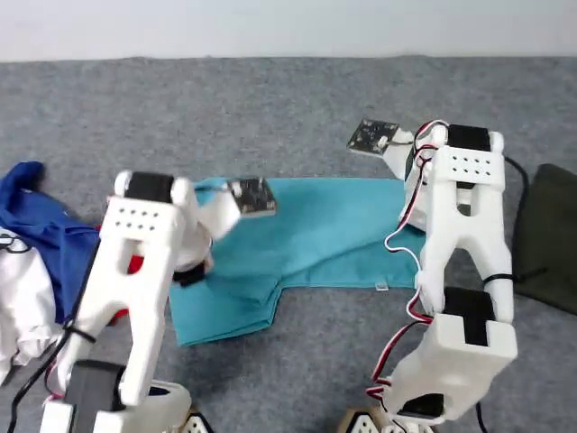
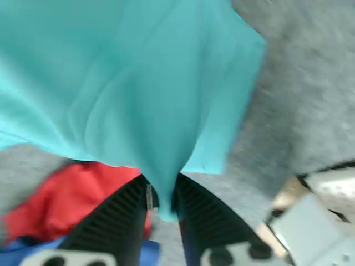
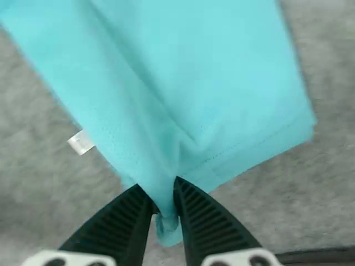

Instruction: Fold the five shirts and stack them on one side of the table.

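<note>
I count 5 shirts on my screens. The teal shirt [image 1: 334, 225] lies spread across the middle of the table, its long side running from 9 to 3 o'clock, with 1 flap hanging toward 7 o'clock and a small white tag [image 1: 381, 287] on its 6 o'clock edge. Its 9 o'clock edge is bunched between the left gripper [image 2: 162, 194] fingers, its 3 o'clock edge between those of the right gripper [image 3: 163, 197]. The red shirt [image 1: 135, 264] lies crumpled just beside it at 9 o'clock, against the rumpled blue shirt [image 1: 45, 234]. The white shirt [image 1: 18, 298] lies heaped at 8 o'clock. The dark green shirt [image 1: 545, 234] lies apart at 3 o'clock.
</note>
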